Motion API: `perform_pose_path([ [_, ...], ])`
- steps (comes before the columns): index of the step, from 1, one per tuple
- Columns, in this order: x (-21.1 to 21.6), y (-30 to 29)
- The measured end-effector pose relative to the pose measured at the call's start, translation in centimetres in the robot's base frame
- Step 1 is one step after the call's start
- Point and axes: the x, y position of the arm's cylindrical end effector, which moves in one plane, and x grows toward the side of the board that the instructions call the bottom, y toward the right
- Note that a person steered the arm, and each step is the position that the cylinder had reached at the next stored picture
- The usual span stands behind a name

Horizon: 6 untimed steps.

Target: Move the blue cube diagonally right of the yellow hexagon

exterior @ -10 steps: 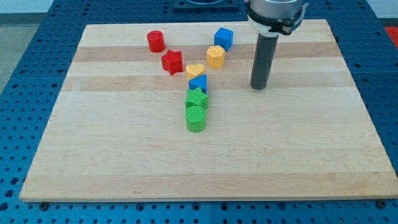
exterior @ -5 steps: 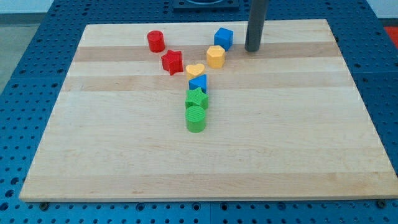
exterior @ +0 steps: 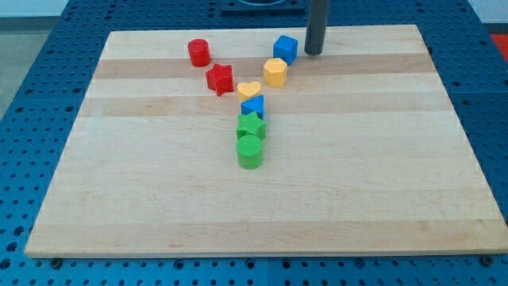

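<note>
Blue cube [exterior: 286,48] sits near the view's top of the wooden board [exterior: 381,183], just above and to the right of the yellow hexagon [exterior: 275,71], close but apart from it. Our rod stands upright just right of the cube, my tip [exterior: 314,52] on the board beside it with no block touched; it has no jaws. Below the hexagon we see a yellow heart [exterior: 249,89], a second blue block [exterior: 253,105], a green star [exterior: 251,125] and a green cylinder [exterior: 249,151]. Left lie a red star [exterior: 220,79] and a red cylinder [exterior: 199,52].
</note>
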Motion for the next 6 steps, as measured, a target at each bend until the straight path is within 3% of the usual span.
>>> perform_pose_path([
  [6, 0.0, -0.3],
])
